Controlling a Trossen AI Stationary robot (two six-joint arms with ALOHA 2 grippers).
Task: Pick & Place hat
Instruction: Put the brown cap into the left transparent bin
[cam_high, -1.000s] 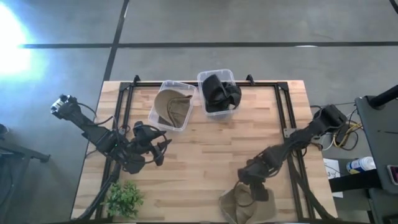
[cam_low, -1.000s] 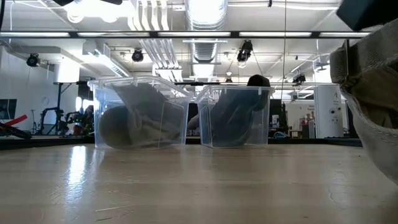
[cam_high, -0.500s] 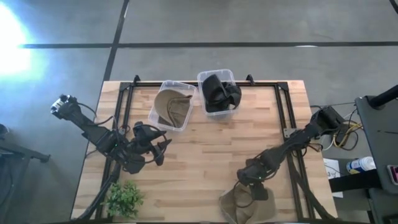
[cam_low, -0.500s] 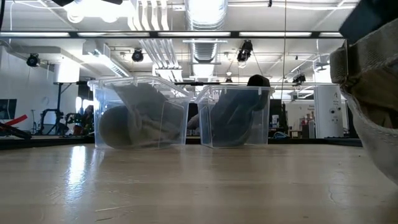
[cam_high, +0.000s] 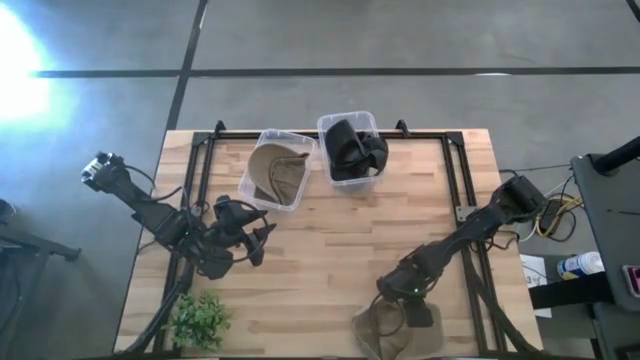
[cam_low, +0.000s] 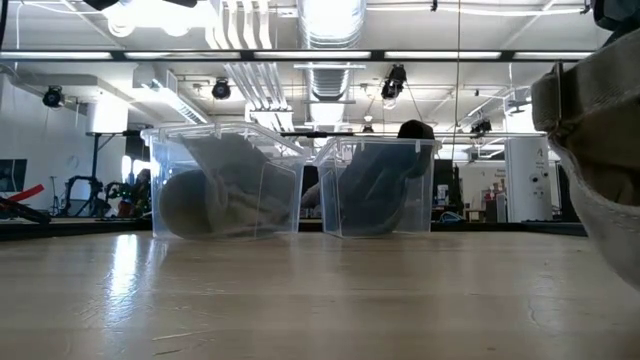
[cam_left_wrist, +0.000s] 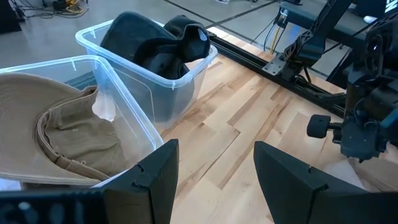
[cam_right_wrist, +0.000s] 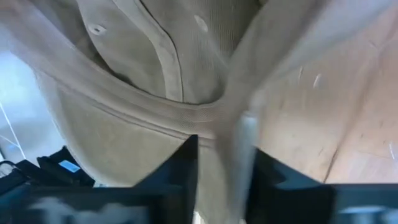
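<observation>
Hat (cam_high: 392, 328), tan, at the table's (cam_high: 330, 240) near edge, right under the right gripper (cam_high: 413, 308). Over the last second, right gripper slid down onto it — grasp underway, no lift yet. Right wrist view fills with tan cloth pinched between closed fingers (cam_right_wrist: 186, 171); high view can't show that. Left gripper (cam_left_wrist: 214, 171) idle, spread open, just short of tan-hat bin (cam_high: 279, 169) and black-hat bin (cam_high: 352, 147).

Three hats (cam_high: 392, 332) — perhaps — two bins (cam_high: 262, 152)
</observation>
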